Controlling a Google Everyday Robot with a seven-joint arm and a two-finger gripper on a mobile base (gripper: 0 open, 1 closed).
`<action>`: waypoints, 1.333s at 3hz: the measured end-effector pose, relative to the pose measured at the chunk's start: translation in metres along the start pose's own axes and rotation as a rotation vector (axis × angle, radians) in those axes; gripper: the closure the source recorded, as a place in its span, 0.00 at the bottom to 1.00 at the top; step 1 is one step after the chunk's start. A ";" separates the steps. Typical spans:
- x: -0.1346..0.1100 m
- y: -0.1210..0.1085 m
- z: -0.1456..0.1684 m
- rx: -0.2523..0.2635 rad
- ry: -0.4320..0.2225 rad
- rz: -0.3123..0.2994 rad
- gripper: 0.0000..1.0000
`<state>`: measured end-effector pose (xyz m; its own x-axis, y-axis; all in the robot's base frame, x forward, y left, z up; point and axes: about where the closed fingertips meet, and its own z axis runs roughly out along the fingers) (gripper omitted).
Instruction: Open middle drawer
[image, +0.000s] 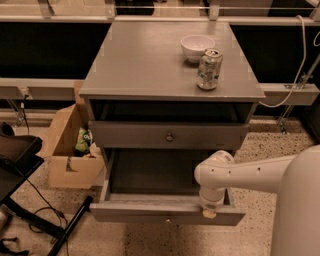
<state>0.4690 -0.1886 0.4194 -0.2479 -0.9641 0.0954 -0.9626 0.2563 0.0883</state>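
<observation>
The middle drawer (145, 212) is a grey drawer pulled well out of the grey cabinet (150, 60), with its deep box open to view. A small knob (167, 218) shows at the centre of its front. My gripper (209, 212) hangs from the white arm (240, 172) and points down. It sits at the top edge of the drawer front, right of the knob. The drawer above it (130, 135), with a round knob (169, 136), is shut.
A white bowl (197, 47) and a drink can (209, 69) stand on the cabinet top at the back right. An open cardboard box (65, 150) sits on the floor to the left. Black stand legs (70, 225) and cables lie at the lower left.
</observation>
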 end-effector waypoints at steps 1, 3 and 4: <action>0.000 0.000 0.000 0.000 0.000 0.000 1.00; 0.006 0.017 -0.001 -0.036 -0.001 0.006 0.74; 0.006 0.018 0.000 -0.039 0.000 0.005 0.50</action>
<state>0.4505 -0.1903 0.4213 -0.2530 -0.9627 0.0957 -0.9563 0.2639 0.1262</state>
